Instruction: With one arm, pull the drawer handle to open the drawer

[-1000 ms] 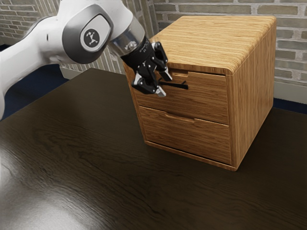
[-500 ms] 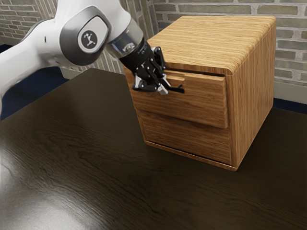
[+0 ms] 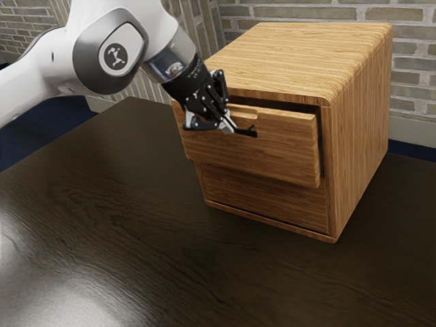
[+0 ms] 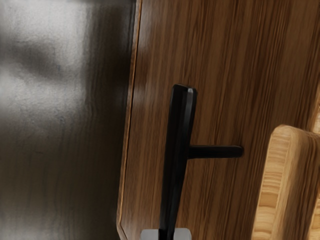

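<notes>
A wooden cabinet (image 3: 357, 116) stands on the dark table with two drawers in its front. The top drawer (image 3: 283, 146) is slid partway out, and a dark gap shows above and behind its front. A thin black handle (image 3: 248, 133) sticks out from that drawer's front. My black gripper (image 3: 227, 127) is shut on the handle's end nearest the exterior view's left. In the wrist view the handle (image 4: 178, 150) runs along the drawer front (image 4: 225, 70) down to my hand. The lower drawer (image 3: 272, 194) sits flush in the cabinet.
The dark wooden table (image 3: 136, 245) spreads wide in front of the cabinet and toward the exterior view's left. A brick wall (image 3: 409, 41) rises behind the cabinet. My white arm (image 3: 82, 54) reaches in from the upper left.
The top drawer has slid out of the cabinet, from shut one second ago to partway open now. My gripper has drawn back toward the exterior view's left with the handle.
</notes>
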{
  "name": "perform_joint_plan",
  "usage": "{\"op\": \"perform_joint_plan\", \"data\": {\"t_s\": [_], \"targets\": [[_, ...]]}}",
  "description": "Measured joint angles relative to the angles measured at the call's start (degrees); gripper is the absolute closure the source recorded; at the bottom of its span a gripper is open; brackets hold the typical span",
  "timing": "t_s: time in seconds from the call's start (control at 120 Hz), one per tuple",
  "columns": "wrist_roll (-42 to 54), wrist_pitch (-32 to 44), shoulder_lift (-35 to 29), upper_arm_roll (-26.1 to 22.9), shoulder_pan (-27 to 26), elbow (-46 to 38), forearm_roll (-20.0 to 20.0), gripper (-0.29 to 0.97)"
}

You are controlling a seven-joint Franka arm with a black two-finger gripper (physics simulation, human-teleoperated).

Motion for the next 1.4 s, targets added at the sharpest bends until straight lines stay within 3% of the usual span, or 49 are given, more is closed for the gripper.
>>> {"op": "perform_joint_plan", "data": {"t_s": [1.4], "targets": [[0.8, -0.1, -11.5, 0.4, -1.1, -13.4, 0.0, 0.79]]}}
